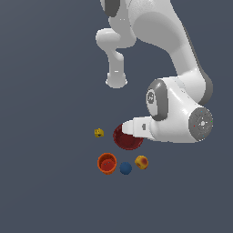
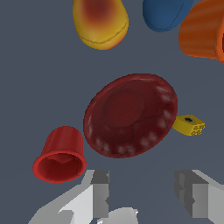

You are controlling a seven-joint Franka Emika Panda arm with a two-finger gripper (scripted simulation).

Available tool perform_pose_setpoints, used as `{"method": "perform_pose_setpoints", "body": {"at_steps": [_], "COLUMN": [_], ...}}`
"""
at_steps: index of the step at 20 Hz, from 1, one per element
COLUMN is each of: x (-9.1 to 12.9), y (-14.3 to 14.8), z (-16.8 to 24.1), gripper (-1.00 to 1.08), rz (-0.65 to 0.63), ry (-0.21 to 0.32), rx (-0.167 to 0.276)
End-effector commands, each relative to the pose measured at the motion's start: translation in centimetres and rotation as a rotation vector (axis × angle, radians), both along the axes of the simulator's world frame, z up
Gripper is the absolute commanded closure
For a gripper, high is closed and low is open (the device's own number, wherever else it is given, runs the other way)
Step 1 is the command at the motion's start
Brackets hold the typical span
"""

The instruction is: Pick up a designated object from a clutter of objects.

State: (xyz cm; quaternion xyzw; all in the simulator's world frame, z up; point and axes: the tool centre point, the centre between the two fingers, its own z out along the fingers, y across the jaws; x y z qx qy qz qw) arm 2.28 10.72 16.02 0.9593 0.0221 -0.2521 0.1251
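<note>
Below the wrist, roughly centred under the gripper [image 2: 142, 197], sits the dark-red bowl [image 2: 130, 114], wide, shallow, with a ribbed scalloped rim; in the exterior view it lies partly hidden behind the arm's hand, just right of the tiny yellow block [image 1: 98, 133] and farther back than the orange cup [image 1: 107, 163], blue ball [image 1: 125, 168] and yellow-red ball [image 1: 141, 162]. Gripper open: two pale fingers [image 2: 98, 194] stand apart, nothing between them, hanging above the bowl and not touching it. Small red cup [image 2: 60, 155] lies close to one side of the bowl, apparently tipped with its mouth toward the camera; yellow block looks to be touching or nearly touching the opposite rim, cannot tell which. Handling, as a guess: rigid, light, thin-walled, smooth and likely slick on the bench. Body looks far too wide to span, so the rim wall is the place to pinch, one finger inside and one outside. Ribbing may help the hold. Best edge is probably a stretch clear of both cup and block, since a finger coming down near either could nudge it. A shallow dish may tilt once lifted from one side.
</note>
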Motion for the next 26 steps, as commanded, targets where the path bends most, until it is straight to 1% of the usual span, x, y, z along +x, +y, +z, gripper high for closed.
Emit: {"method": "perform_pose_setpoints", "body": {"at_steps": [1,7,11,14,20,26], "x": [-0.3,-1.2,-1.8,-2.2,-2.6,-2.8], "y": [0.8,2.5,3.3,3.7,4.1,4.0], "z": [-1.7,-5.4,-7.2,-8.2,-9.3,-9.4], "gripper": [-0.20,-0.20,-0.20,-0.20,-0.20,-0.20], "rz": [0.000,0.001,0.002,0.002,0.003,0.004], "ry": [0.046,0.141,0.185,0.208,0.232,0.232], "rx": [-0.037,-0.123,-0.168,-0.194,-0.221,-0.221]}}
